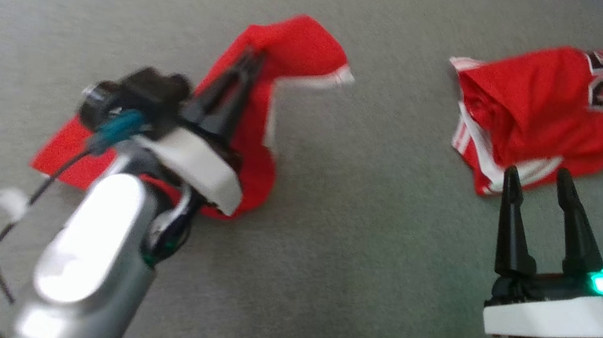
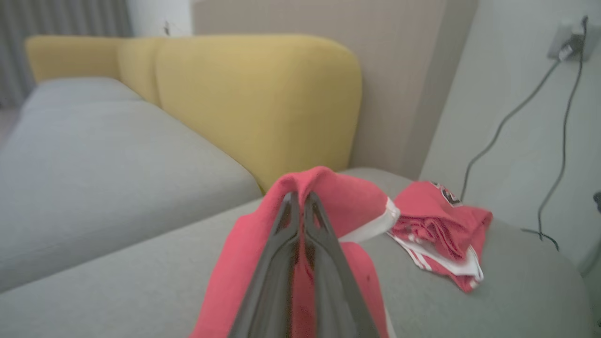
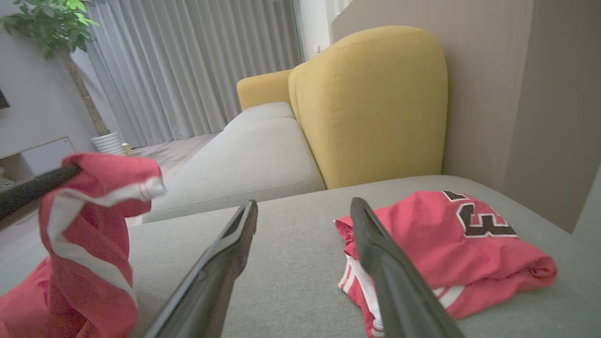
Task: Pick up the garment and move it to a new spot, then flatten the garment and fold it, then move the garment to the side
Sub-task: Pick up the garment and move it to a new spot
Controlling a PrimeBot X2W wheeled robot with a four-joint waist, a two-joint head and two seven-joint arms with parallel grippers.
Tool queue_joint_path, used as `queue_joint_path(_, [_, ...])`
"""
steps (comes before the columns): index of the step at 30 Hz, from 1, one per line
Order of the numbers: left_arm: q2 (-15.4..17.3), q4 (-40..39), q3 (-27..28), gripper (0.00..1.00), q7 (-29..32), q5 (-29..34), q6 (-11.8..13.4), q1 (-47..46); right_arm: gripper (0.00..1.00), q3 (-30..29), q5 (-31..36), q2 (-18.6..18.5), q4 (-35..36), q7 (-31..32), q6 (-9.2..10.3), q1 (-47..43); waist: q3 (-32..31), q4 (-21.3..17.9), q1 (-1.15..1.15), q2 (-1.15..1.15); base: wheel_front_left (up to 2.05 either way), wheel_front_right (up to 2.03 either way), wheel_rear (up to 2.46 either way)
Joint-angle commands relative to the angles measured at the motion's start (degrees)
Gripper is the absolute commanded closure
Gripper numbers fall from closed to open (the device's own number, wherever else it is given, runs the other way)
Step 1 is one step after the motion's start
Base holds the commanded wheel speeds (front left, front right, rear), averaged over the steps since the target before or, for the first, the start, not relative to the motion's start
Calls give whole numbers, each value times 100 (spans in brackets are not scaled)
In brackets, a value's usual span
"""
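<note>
Closest to the head camera, the left forearm (image 1: pixel 90 244) rises from the lower left, silver and slanting up over the grey sofa seat (image 1: pixel 366 215). At its end the left gripper (image 1: pixel 251 58) points away from the robot, its wrist rolled so the camera housing sits to the left. Its fingers are pressed together on a fold of the red garment (image 1: pixel 306 43), a piece with white trim. The pinched part is lifted into a peak, while the rest trails down and lies on the seat beneath the wrist. The garment is thus partly raised at the left part of the seat and not yet carried anywhere.

Bare grey fabric lies between the two arms. Further right, the right gripper (image 1: pixel 538 173) stands low at the near edge, fingers spread wide and holding nothing. Its tips point at the near edge of a red jersey (image 1: pixel 541 104) with a dark number. That jersey lies in a rough fold at the right end of the seat, well apart from the held piece.

By my reading the task is at its first step, with the grasp made and the cloth partly up. Moving to a new spot, flattening, folding and setting aside all remain for this garment. The jersey looks finished with, though I cannot be sure.
</note>
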State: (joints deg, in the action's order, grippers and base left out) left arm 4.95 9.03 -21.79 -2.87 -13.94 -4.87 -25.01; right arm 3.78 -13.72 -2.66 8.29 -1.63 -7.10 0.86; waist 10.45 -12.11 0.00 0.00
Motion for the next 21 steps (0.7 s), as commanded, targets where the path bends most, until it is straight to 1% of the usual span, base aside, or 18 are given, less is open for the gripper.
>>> queue_joint_path(1, [7,312,-60,100,-8,67,-73,-354,0,216,-72,-22,112,-138,-39,274,514,-475,0,0,0,0,0])
queue_joint_path(2, [7,312,-60,100,-8,67,-73,-354,0,216,-72,-22,112,-138,-39,274,514,-475,0,0,0,0,0])
queue_joint_path(6, [-55,1343,-470,100,-12,40,-176,-597,0,347,-169,-22,-47,-284,-39,404,692,-659,0,0,0,0,0])
queue_joint_path(7, [-66,1553,-554,91,-12,21,-192,-634,0,359,-181,-22,-88,-313,-39,425,709,-676,0,0,0,0,0])
queue_joint_path(9, [-85,1856,-673,0,-105,-25,-212,-694,0,362,-199,-22,-160,-366,-39,453,729,-676,0,0,0,0,0])
queue_joint_path(12, [-107,2039,-789,0,-373,-84,-228,-724,0,334,-198,-22,-260,-415,-39,472,681,-575,0,0,0,0,0])
queue_joint_path(15, [-121,1962,-771,0,-750,-157,-192,-618,0,331,-133,-22,-328,-416,-39,473,549,-410,0,0,0,0,0])
queue_joint_path(18, [-120,1643,-660,0,-1010,-200,-21,-409,0,291,-31,-22,-349,-381,-39,451,383,-175,0,0,0,0,0])
queue_joint_path(21, [-50,1173,-394,0,-1134,-234,305,-126,0,270,65,-22,-340,-308,-39,425,215,54,0,0,0,0,0])
